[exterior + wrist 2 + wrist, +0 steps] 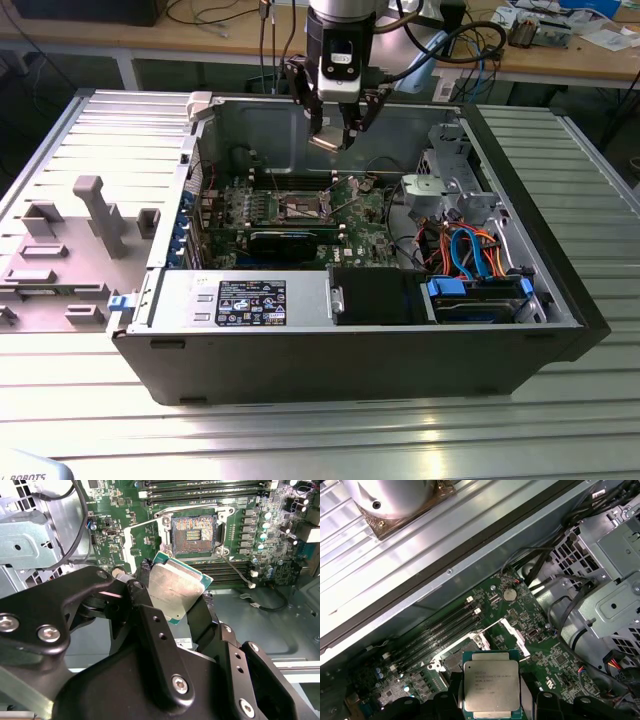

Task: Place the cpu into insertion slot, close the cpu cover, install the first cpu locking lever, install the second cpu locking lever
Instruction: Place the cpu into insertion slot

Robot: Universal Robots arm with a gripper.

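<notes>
My gripper (335, 130) hangs above the open computer case, shut on the cpu (327, 143). The cpu (176, 586) is a flat square chip with a silver-grey top, pinched by its edges between black fingers (146, 575). The same chip (491, 682) also sits in the gripper (491, 695) in the first wrist view. Below it lies the insertion slot (193, 530), a square socket with a dark centre on the green board, uncovered; it appears again as the insertion slot (305, 205). The cpu cover (132, 537) stands swung open beside the socket.
Long memory slots (205, 490) run beside the socket. A metal drive cage (450, 185) and orange and blue cables (470, 250) fill the case at the exterior view's right. A labelled power supply (250, 300) lies along the front. A grey fixture (70, 250) sits outside at the left.
</notes>
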